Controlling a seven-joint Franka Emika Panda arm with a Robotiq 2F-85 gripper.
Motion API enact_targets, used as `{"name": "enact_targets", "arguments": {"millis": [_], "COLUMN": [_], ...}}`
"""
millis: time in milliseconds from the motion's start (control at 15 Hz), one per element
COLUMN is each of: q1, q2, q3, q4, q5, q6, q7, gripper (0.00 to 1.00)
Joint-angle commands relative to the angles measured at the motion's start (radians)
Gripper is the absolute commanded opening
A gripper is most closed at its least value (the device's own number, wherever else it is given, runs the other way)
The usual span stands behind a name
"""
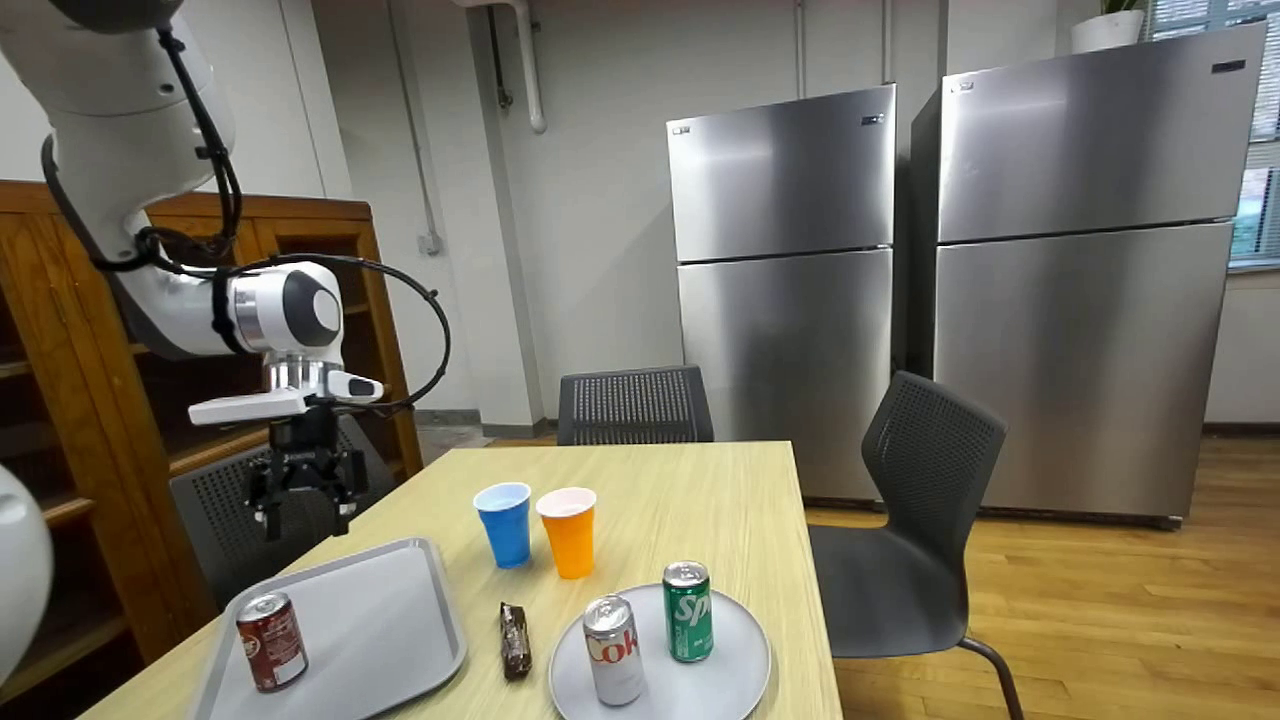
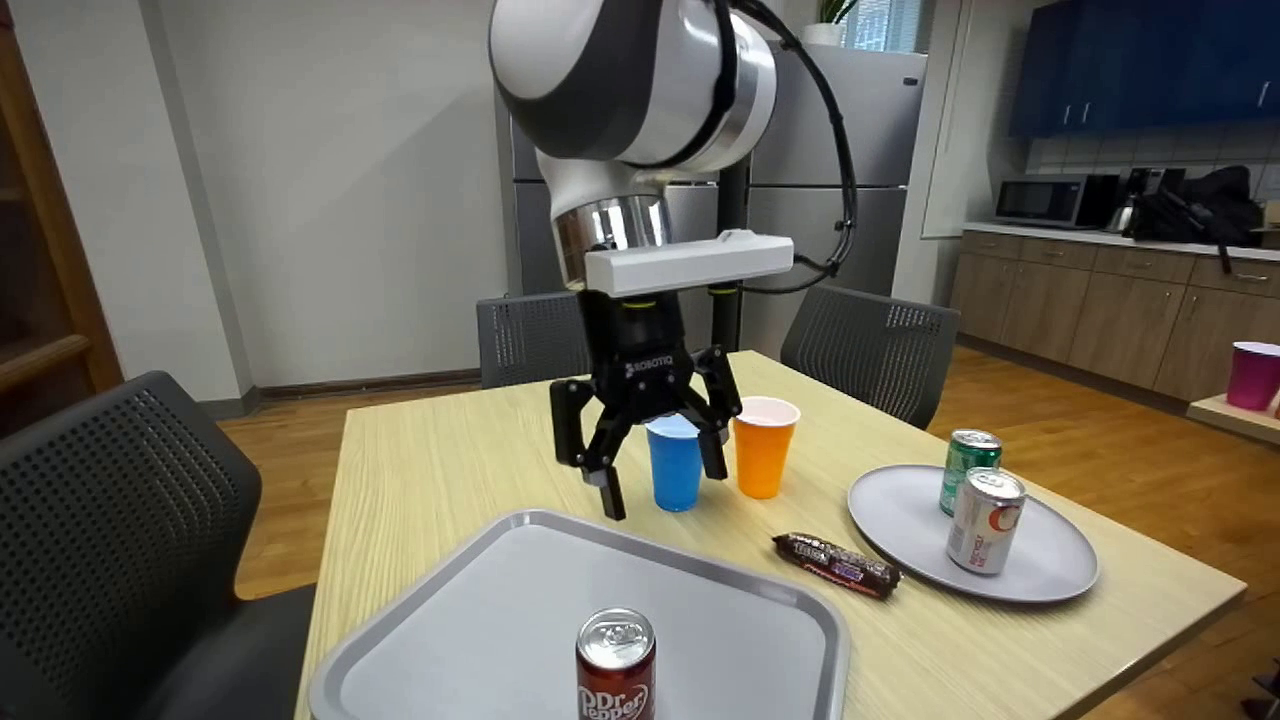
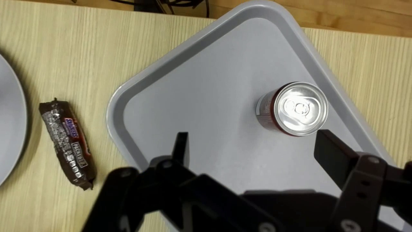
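My gripper (image 3: 252, 141): jaws wide apart. I read: Dr Pepper can (image 2: 616, 675) on tray (image 2: 460, 620); Snickers bar (image 3: 68, 143) beside tray; "Sp" can (image 1: 688, 615) and "Cok" can (image 1: 614, 655), both on plate (image 1: 732, 672).

A kitchen or break room around me, two steel refrigerators (image 1: 780, 310) by the wall (image 1: 590, 250), blue cabinets (image 2: 1150, 70) above a microwave (image 2: 1038, 202), tiled backsplash (image 2: 1075, 156) behind it, wood-fronted drawers (image 2: 1145, 262) below, dark chairs (image 1: 635, 408) about the table (image 1: 660, 480) before me, soda cans (image 2: 616, 665) and cups (image 1: 505, 530)
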Motion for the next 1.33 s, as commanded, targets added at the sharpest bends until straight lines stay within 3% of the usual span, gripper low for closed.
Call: {"name": "enact_targets", "arguments": {"millis": [0, 1267], "q1": [0.023, 0.12], "q2": [0.031, 0.213], "q3": [0.021, 0.019], "q4": [0.013, 0.074], "q5": [-0.013, -0.064], "q6": [-0.009, -0.001], "q7": [0.003, 0.037], "gripper": [1.0, 1.0]}}
